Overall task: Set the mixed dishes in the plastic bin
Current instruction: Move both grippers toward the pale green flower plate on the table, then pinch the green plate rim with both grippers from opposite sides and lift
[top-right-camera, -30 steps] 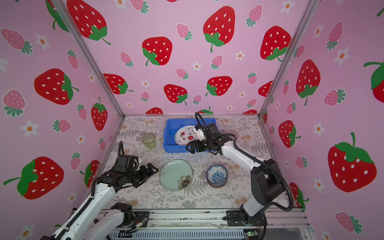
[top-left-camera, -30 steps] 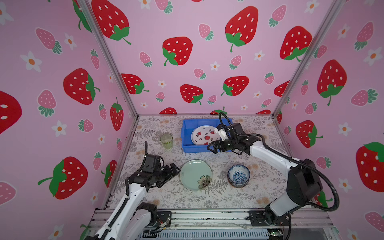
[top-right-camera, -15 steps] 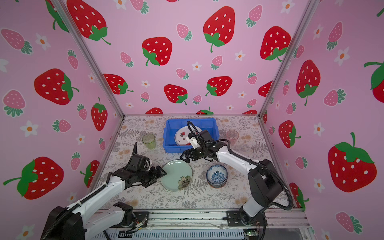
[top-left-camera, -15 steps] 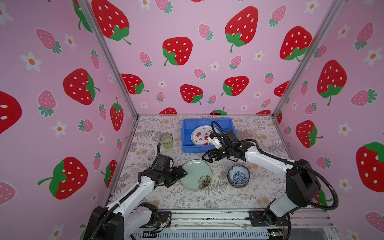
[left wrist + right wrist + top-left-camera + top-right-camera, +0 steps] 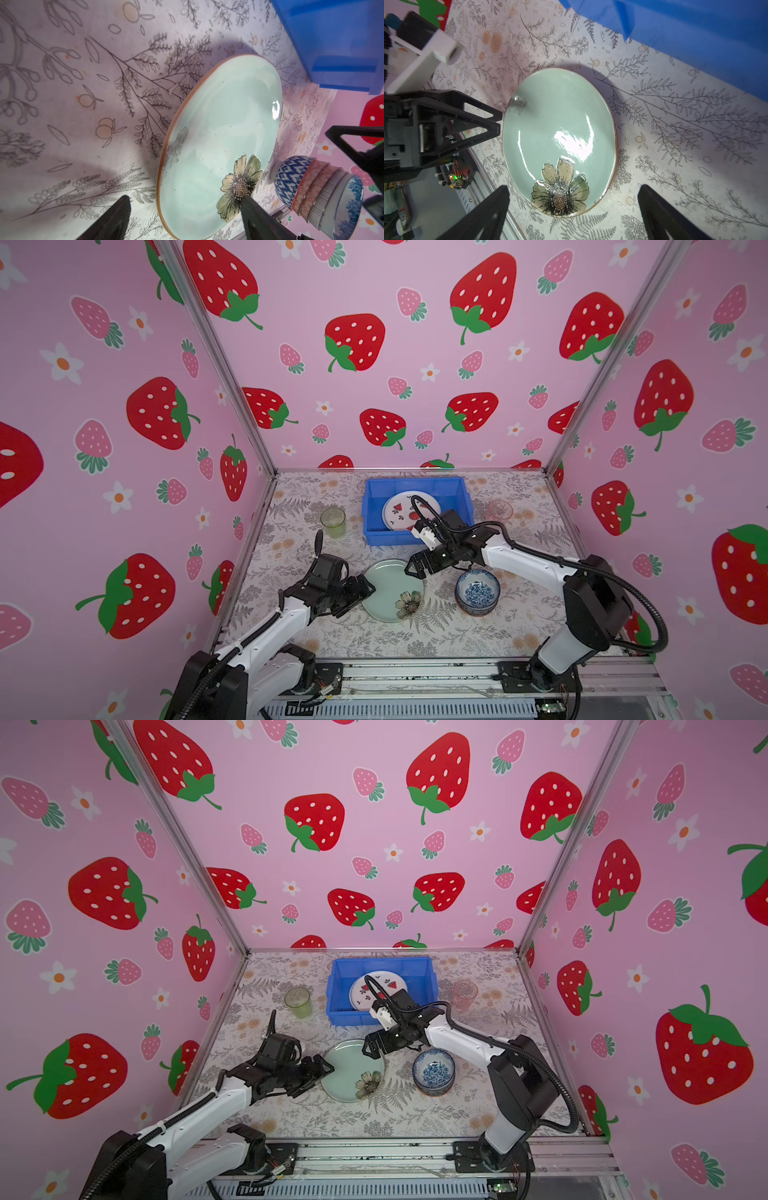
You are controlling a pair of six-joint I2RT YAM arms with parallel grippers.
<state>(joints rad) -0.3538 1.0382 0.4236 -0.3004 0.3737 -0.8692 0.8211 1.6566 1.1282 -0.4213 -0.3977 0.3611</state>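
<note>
A pale green plate with a flower (image 5: pixel 392 591) (image 5: pixel 353 1071) lies flat on the patterned table in front of the plastic bin (image 5: pixel 374 536) (image 5: pixel 338 1016). A white watermelon plate (image 5: pixel 399 512) (image 5: pixel 363 992) lies inside the bin. My left gripper (image 5: pixel 366 591) (image 5: pixel 325 1070) (image 5: pixel 185 198) is open at the plate's left edge, with the plate's rim (image 5: pixel 164 158) between its fingers. My right gripper (image 5: pixel 413 568) (image 5: pixel 370 1046) (image 5: pixel 574 187) hangs open just above the plate's far right edge (image 5: pixel 612 133), holding nothing. Stacked patterned bowls (image 5: pixel 477 593) (image 5: pixel 433 1072) (image 5: pixel 311 187) stand right of the plate.
A green tumbler (image 5: pixel 333 521) (image 5: pixel 298 1001) stands left of the bin and a pink tumbler (image 5: pixel 500 510) (image 5: pixel 464 994) to its right. Pink strawberry walls close in three sides. A metal rail (image 5: pixel 415 672) runs along the table's near edge.
My left gripper slid right up to the green plate's edge. My right gripper came away from the bin and down toward the plate's far side.
</note>
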